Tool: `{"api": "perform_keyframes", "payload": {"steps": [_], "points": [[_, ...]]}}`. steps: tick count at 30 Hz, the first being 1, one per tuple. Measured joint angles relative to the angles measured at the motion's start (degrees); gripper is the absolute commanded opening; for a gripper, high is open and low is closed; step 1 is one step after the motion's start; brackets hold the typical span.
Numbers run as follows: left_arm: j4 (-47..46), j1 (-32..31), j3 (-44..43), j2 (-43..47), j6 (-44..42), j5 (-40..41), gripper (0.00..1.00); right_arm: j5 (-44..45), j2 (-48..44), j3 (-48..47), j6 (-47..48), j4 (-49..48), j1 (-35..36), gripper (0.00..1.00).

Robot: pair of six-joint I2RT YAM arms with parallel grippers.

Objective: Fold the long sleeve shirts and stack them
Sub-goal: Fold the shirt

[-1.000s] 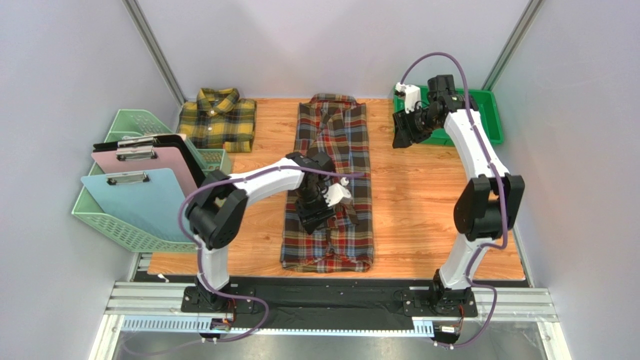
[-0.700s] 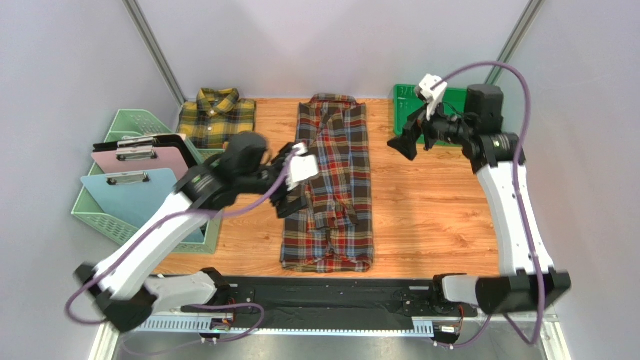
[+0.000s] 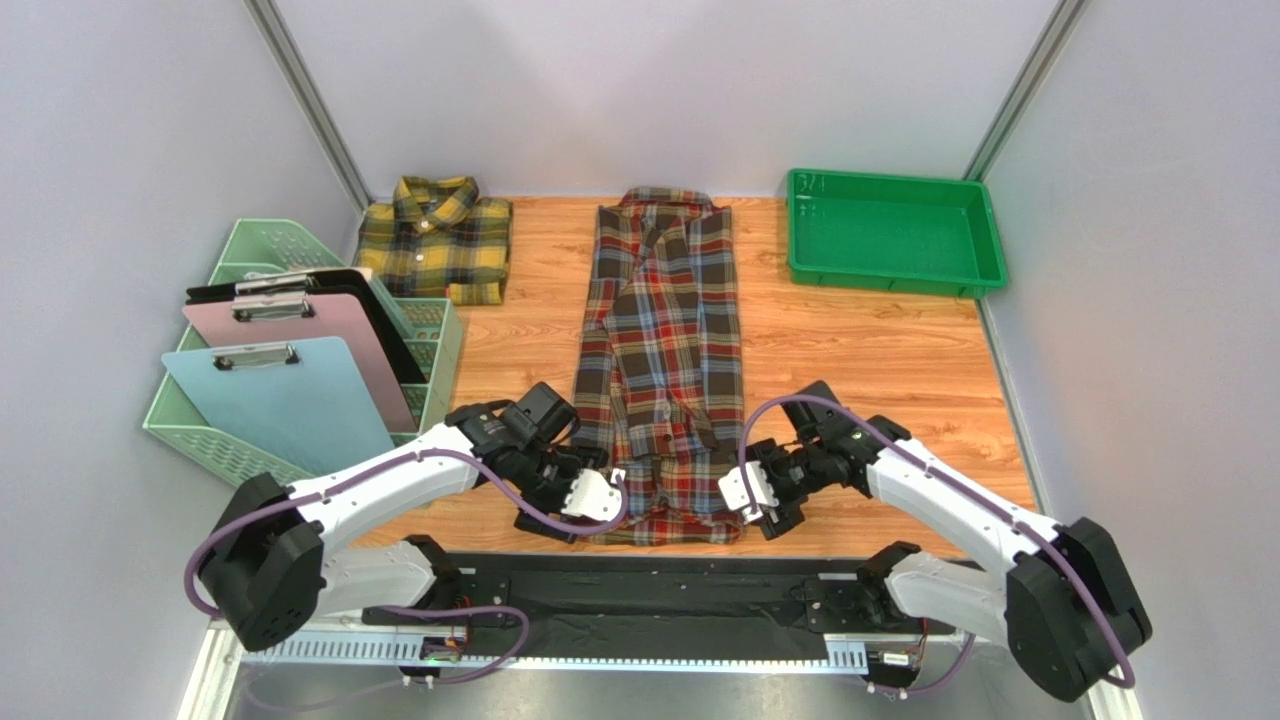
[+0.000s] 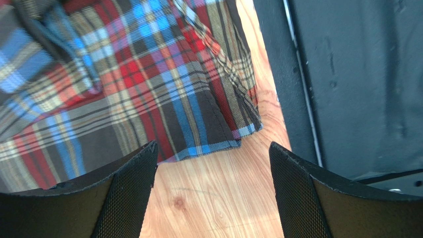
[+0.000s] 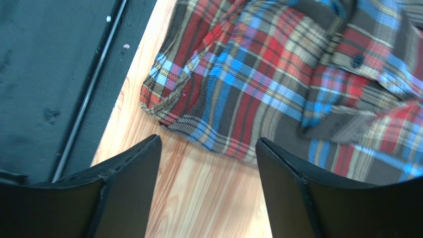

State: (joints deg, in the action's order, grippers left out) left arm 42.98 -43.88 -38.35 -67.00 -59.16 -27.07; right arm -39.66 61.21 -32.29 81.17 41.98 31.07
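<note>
While the red shirt (image 3: 661, 360) lies folded lengthwise down the middle of the worktop (image 3: 887, 375), hem at the near edge, the left gripper (image 4: 211, 151) and right gripper (image 5: 208, 140) sit low at its 2 near corners, both spread wide and holding nothing. The yellow shirt (image 3: 436, 237) lies folded in the far left corner.
</note>
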Motion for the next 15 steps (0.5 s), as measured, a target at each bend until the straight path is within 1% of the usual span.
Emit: {"api": "perform_keyframes", "payload": {"steps": [1, 2, 5, 10, 11, 15], "points": [[-0.52, 0.00, 0.44, -0.68, -0.72, 0.37, 0.86, 0.26, 0.90, 0.81, 1.25, -1.40, 0.42, 0.66], [-1.11, -0.02, 0.98, -1.42, -1.57, 0.70, 0.86, 0.66, 2.51, 2.05, 3.19, -3.32, 0.92, 0.60], [-2.19, -0.02, 1.99, -2.75, -3.58, 1.11, 0.86, 1.07, 3.93, 2.78, 5.55, -4.37, 1.95, 0.54], [-4.02, -0.59, 3.61, -4.52, -6.12, 1.73, 0.84, 3.06, 5.55, 4.68, 9.25, -7.67, 5.27, 0.48], [-4.35, -0.81, 3.87, -4.90, -6.43, 1.84, 0.83, 3.26, 5.88, 4.72, 9.57, -7.91, 5.92, 0.45], [-5.14, -1.79, 3.74, -6.67, -6.75, 1.44, 0.76, 4.44, 6.64, 4.74, 10.88, -10.27, 8.26, 0.43]]}}
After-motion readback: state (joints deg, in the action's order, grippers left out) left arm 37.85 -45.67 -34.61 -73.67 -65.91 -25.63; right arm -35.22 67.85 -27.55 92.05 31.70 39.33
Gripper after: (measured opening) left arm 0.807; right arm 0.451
